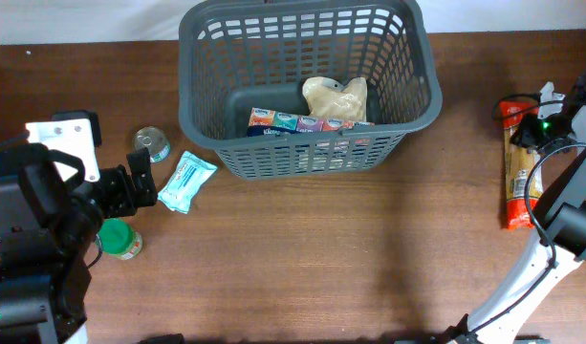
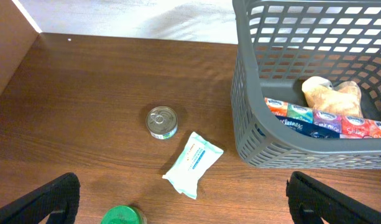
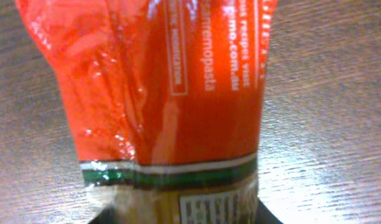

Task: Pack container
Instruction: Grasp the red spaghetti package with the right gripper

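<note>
The container [image 1: 302, 158], a large dark-grey slotted basket, stands at the back centre. It also shows in the left wrist view [image 2: 252, 124]. Inside lie a row of tissue packs [image 1: 302, 122] and a beige bag [image 1: 336, 96]. My left gripper [image 1: 140, 186] is open and empty above the table [image 2: 181, 208], left of the basket. A white wipes packet [image 1: 186, 181] lies just ahead of it [image 2: 193, 163]. My right gripper [image 1: 541, 124] is at the far right, its fingers [image 3: 174, 218] closed against the sides of a red pasta packet [image 1: 515, 177], which fills the right wrist view [image 3: 171, 93].
A small tin can [image 1: 154, 143] stands left of the basket and shows in the left wrist view [image 2: 161, 121]. A green-lidded jar [image 1: 119, 239] stands by the left arm, under the left gripper [image 2: 123, 216]. The table's back edge runs behind the basket.
</note>
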Motion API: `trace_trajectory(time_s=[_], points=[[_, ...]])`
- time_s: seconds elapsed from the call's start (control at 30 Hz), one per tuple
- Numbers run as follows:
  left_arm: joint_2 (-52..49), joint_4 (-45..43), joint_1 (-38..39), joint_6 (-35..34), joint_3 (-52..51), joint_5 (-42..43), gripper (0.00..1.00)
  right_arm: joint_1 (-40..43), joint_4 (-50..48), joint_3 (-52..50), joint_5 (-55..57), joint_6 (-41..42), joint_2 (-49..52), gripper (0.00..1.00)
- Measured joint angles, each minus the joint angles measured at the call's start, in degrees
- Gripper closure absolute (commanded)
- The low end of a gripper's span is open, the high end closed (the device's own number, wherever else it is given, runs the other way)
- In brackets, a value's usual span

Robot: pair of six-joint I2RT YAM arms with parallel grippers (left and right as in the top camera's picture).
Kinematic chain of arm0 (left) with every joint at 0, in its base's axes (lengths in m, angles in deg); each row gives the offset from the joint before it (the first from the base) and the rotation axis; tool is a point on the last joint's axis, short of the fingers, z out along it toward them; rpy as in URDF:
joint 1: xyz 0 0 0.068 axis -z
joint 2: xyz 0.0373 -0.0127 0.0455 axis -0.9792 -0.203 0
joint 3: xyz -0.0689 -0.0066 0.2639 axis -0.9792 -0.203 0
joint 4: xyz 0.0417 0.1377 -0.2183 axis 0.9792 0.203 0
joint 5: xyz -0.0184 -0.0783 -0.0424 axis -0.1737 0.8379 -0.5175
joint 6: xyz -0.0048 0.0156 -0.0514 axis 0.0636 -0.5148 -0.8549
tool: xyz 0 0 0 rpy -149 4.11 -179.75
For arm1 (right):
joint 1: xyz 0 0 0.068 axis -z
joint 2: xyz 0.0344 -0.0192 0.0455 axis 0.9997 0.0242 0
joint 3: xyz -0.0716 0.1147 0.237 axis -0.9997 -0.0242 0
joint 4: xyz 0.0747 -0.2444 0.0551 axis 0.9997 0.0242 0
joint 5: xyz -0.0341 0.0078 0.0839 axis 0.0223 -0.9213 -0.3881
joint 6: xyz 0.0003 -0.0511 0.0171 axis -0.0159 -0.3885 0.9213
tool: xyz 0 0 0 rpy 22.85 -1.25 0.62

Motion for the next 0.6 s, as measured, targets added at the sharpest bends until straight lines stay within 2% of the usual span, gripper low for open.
trace_trajectory(time_s=[0.1,0.17,0.43,0.6], points=[[0.00,0.00,0.00,0.00,0.00,0.00,0.01,0.00,0.20,0.20,-0.04,0.24,-0.04,0.82],[0.00,0.00,0.00,0.00,0.00,0.00,0.01,0.02,0.46,0.52,-0.11,0.63,-0.13,0.96],[0.00,-0.02,0.00,0.00,0.00,0.00,0.01,0.09,6.32,8.50,-3.45,4.87,1.79,0.97],[0.00,0.00,0.00,0.00,0.00,0.00,0.01,-0.33,16.46,27.71,-5.97,8.22,3.72,0.97]])
